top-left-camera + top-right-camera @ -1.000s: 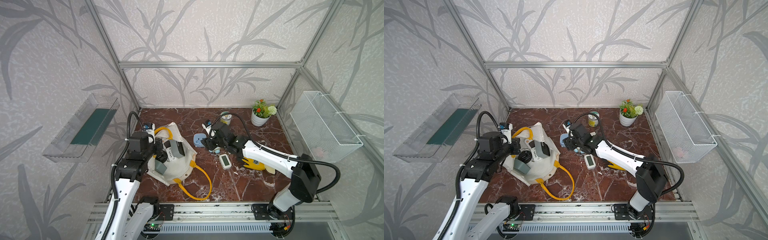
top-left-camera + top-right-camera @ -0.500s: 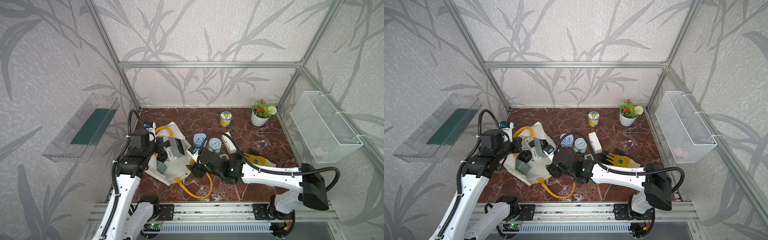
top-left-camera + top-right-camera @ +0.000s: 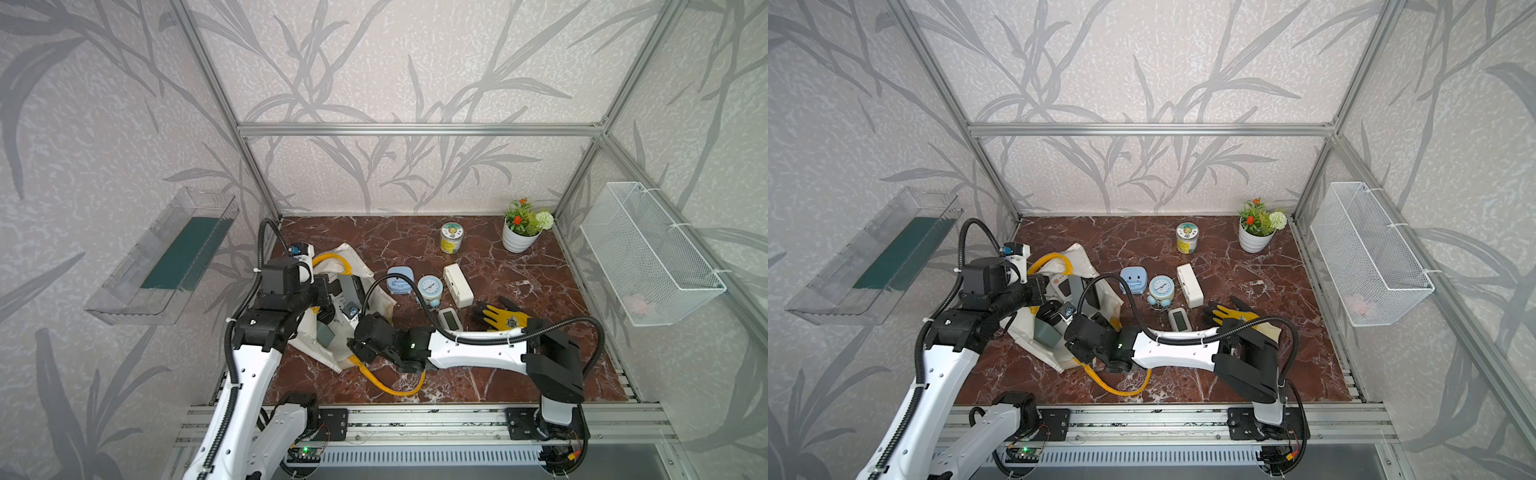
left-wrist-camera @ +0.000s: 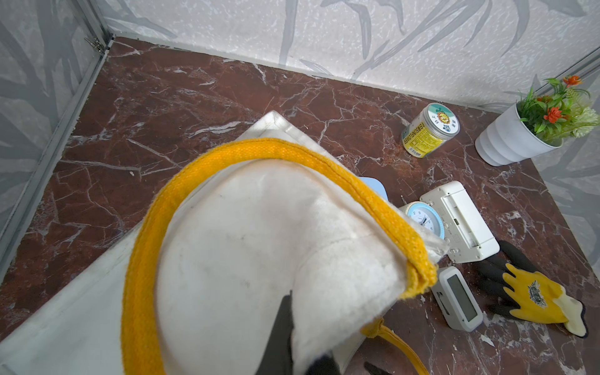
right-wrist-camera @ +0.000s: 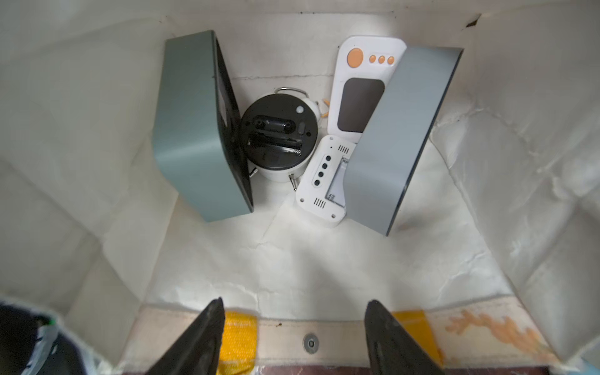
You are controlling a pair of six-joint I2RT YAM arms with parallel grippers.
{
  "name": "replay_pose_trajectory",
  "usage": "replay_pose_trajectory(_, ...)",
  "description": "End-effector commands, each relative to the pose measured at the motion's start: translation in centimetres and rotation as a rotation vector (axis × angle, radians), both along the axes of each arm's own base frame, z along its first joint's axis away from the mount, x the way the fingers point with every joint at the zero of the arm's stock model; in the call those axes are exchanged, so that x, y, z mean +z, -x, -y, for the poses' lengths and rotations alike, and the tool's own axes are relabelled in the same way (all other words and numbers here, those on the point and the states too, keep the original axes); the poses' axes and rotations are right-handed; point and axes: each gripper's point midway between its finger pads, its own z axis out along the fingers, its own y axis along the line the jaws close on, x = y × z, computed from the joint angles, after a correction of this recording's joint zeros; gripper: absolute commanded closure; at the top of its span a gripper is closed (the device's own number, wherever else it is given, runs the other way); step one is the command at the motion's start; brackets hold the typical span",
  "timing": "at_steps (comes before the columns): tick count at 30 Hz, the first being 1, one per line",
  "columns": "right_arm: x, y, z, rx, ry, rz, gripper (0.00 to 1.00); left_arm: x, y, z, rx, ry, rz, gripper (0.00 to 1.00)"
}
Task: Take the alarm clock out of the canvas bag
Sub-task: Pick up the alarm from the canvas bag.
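Fingers (image 5: 207,324) of the right gripper (image 5: 293,302) stand well apart with nothing between them. They hang just above the rim of the canvas bag (image 5: 292,259), close to its snap stud (image 5: 311,342), and point into the open mouth.

Deep inside lie five clocks, crowded together. A round alarm clock (image 5: 279,136) lies with its black back up, between a grey-green box clock (image 5: 194,130) and a grey box clock (image 5: 399,139). Both box clocks stand tilted. A white clock with orange buttons (image 5: 363,87) and a white clock lying back-up (image 5: 323,180) are wedged beside the grey one.

The left gripper (image 4: 292,341) is clamped on a fold of the bag's fabric, holding the mouth up. One yellow handle (image 4: 324,162) arches over the cloth in the left wrist view. In both top views the bag sits at the left of the marble table (image 3: 498,374), and its other handle (image 3: 390,384) trails across the stone under the right arm.

Just beside the bag, out on the table, stand a blue square clock (image 3: 400,281), a round pale-blue clock (image 3: 428,289) and a white oblong clock (image 3: 458,286). A small digital clock (image 3: 449,319) and a yellow-and-black glove (image 3: 503,318) lie near them. A jar (image 3: 451,237) and a potted plant (image 3: 521,232) stand near the back wall. A wire basket (image 3: 648,257) hangs on the right wall and a clear tray (image 3: 166,262) on the left.
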Motion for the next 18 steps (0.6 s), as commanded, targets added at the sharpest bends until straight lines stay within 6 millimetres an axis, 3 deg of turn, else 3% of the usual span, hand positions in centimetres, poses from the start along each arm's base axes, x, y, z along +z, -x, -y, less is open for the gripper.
replay_pose_trajectory(1, 0.2, -2.0, -0.5, -0.049, 0.037, 0.062, 0.29, 1.4, 0.3, 0.5, -0.018, 0.034, 0.025, 1.0)
replay_pose_trajectory(7, -1.9, -5.1, -0.8, -0.124, 0.091, 0.046, 0.25, 1.1, 1.0, 0.6, -0.033, 0.023, 0.022, 1.0)
replay_pose_trajectory(18, -3.3, -8.7, -1.7, -0.172, 0.129, 0.066, 0.21, 0.8, 1.7, 0.9, -0.053, 0.04, 0.032, 1.0)
